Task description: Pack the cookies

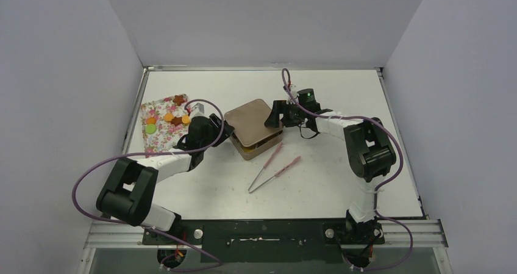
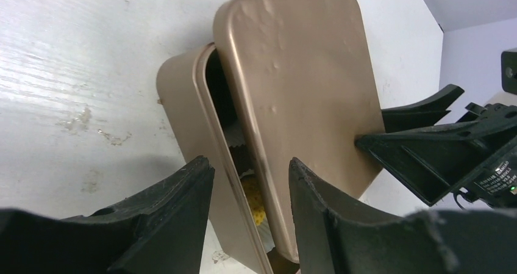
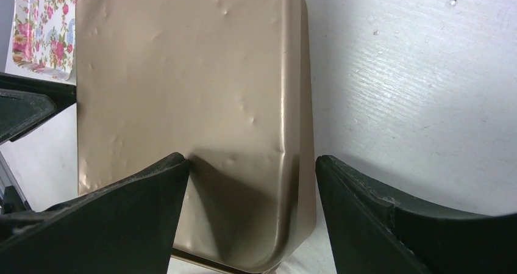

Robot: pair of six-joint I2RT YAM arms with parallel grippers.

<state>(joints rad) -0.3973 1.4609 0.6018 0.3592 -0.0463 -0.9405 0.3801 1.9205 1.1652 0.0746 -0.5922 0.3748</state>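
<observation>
**Cookies on the floral sheet, both jaws open at the tin**

The small flat cookies (image 1: pixel 168 117), orange, dark brown and one green, lie scattered on a floral-print sheet (image 1: pixel 155 138) left of the bronze metal tin (image 1: pixel 263 144). They are well apart from the tin. Inside the tin, the left wrist view shows a yellow dotted piece (image 2: pixel 253 199) sitting in a white pleated paper cup (image 2: pixel 235 138); I cannot tell what that piece is.

The tin's flat bronze lid (image 1: pixel 249 119) rests on the base but is shifted off square, so a dark gap shows along the tin's left side.

The left jaws are at the tin's left side, parted, with the base rim and the lid's edge between them. They are not clamped on either. The right jaws are at the tin's right side, spread wide over one corner of the lid. One tip meets the lid's edge, and they grip nothing.

A pair of pink tweezers (image 1: pixel 272 166) lies on the white table (image 1: pixel 329 182) just in front of the tin.
</observation>
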